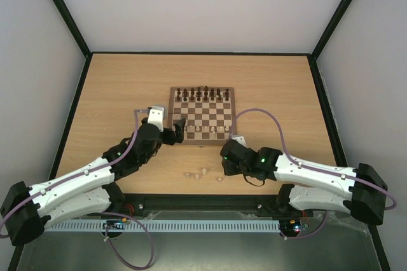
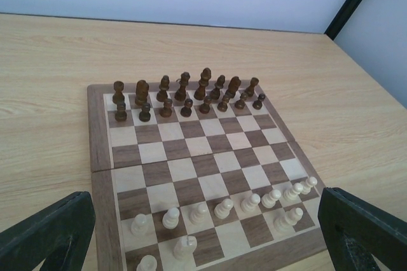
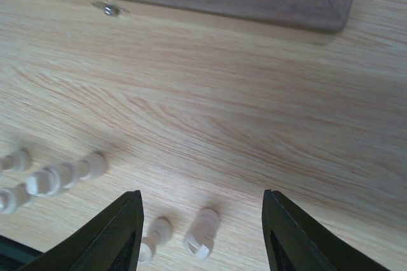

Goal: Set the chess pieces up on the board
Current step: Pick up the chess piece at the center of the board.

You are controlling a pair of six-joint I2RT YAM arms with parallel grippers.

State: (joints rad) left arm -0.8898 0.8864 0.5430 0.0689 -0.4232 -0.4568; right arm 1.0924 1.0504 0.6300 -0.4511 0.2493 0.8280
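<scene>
Holding the left gripper at the board's near left corner, fingers spread wide and gripping nothing. Looking from that wrist across the board: finding dark pieces standing in the two far rows, eight pale chess pieces standing upright in the second row from the near edge, and three more in the nearest row. Hanging the right gripper low over the table, just off the board's near edge toward its right corner. Holding those fingers about half open, straddling two fallen chess pieces and gripping neither. Showing a few more lying off the board's near edge, farther toward its left side.
</scene>
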